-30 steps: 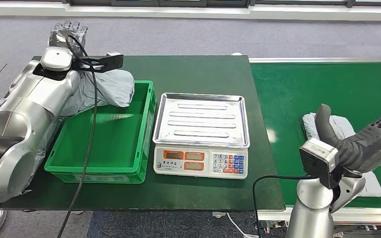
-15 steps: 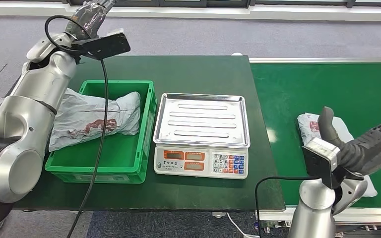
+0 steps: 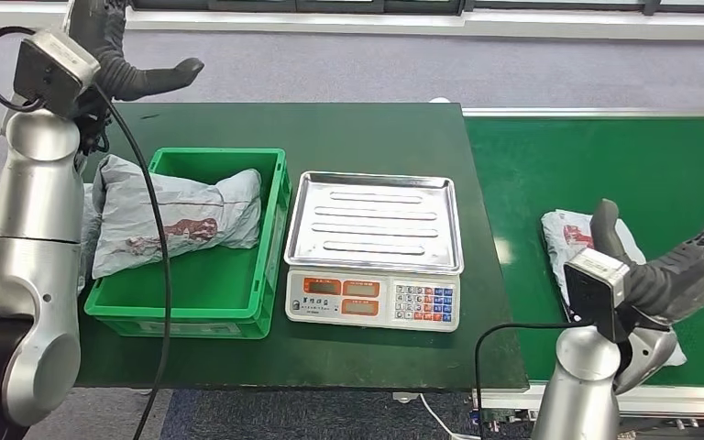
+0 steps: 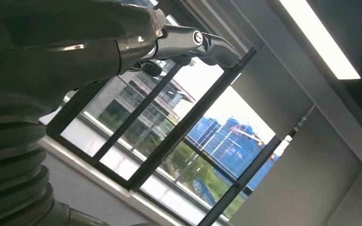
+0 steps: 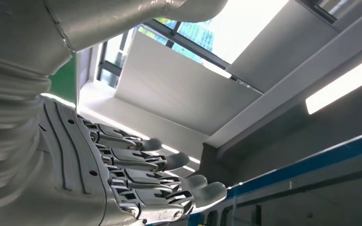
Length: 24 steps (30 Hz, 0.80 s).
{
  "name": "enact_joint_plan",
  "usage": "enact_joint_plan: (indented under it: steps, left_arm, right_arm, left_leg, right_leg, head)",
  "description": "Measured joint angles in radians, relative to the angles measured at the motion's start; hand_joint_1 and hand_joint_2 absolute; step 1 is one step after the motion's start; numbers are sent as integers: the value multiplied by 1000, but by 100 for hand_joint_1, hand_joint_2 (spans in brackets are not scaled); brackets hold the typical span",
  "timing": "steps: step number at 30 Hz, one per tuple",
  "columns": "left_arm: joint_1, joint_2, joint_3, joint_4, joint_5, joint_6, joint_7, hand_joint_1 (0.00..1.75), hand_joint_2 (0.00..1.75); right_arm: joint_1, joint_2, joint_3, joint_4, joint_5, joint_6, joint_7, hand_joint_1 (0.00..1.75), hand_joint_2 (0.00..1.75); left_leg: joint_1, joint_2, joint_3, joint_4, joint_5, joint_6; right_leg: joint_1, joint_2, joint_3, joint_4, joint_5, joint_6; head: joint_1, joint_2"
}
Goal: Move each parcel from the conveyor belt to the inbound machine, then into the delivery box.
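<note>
A grey parcel point(image 3: 179, 218) with a red mark lies in the green delivery box point(image 3: 275, 240), one end draped over the box's left rim. My left hand point(image 3: 117, 53) is raised high above the box's far left corner, fingers spread and holding nothing; the left wrist view shows its fingers point(image 4: 184, 40) extended toward a window. A second grey parcel point(image 3: 566, 236) lies on the green conveyor belt point(image 3: 596, 156) near the table. My right hand point(image 3: 674, 270) hovers open beside and partly over that parcel, thumb up; in the right wrist view its fingers point(image 5: 141, 181) are straight and empty.
The inbound machine, a scale with a steel tray point(image 3: 373, 220) and keypad, stands between box and belt on the dark green table point(image 3: 367, 128). A black cable point(image 3: 160, 275) hangs from my left wrist across the box. Grey floor lies beyond.
My left arm has swung up and back from the box, leaving the parcel settled inside. The parcel on the belt has drifted left toward the table. The right hand has barely moved.
</note>
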Motion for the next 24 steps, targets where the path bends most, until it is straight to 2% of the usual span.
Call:
enact_joint_plan:
  steps: [3,6,10,13,15,18,23,24]
  left_arm:
    - [16,3,-16,-39,-31,3,0,0,175]
    - [17,-14,-50,-4,-153,51,1,0,175]
    - [6,-69,-100,117,-351,151,8,0,175]
    - [-7,-107,-121,197,-442,184,11,0,175]
    - [-13,-125,-126,235,-483,204,10,0,175]
    - [-12,-143,-128,261,-514,244,7,0,175]
    - [-6,-152,-128,275,-520,270,6,0,175]
    - [0,-154,-128,271,-519,280,6,0,175]
  right_arm:
    - [-2,0,-21,16,9,0,-8,0,175]
    - [-24,0,-80,64,55,0,-43,0,175]
    - [-104,0,-235,167,201,0,-76,0,175]
    - [-172,-8,-364,259,322,1,-68,0,175]
    - [-217,-30,-445,328,422,1,-28,0,175]
    - [-267,-83,-541,428,566,2,86,0,175]
    - [-297,-148,-600,529,640,2,179,0,175]
    - [-298,-162,-599,551,657,2,230,0,175]
  left_leg:
    - [0,0,0,0,0,0]
    - [-1,0,0,1,1,1]
    - [-1,-1,0,1,3,2]
    - [-2,0,0,2,3,2]
    - [-2,0,0,2,3,2]
    - [-3,-1,0,2,3,2]
    - [-3,-1,0,1,3,2]
    - [-3,-1,0,1,3,2]
  right_leg:
    - [-1,0,0,-1,0,0]
    - [-1,0,0,-1,1,1]
    - [-1,-1,0,-1,3,2]
    - [-2,-1,1,-1,4,2]
    - [-2,0,0,-1,4,3]
    - [-2,0,0,-1,4,3]
    - [-2,0,0,-1,4,3]
    - [-2,0,0,-1,4,3]
  head:
    - [0,0]
    - [0,0]
    - [0,0]
    - [0,0]
    - [0,0]
    - [0,0]
    - [0,0]
    - [0,0]
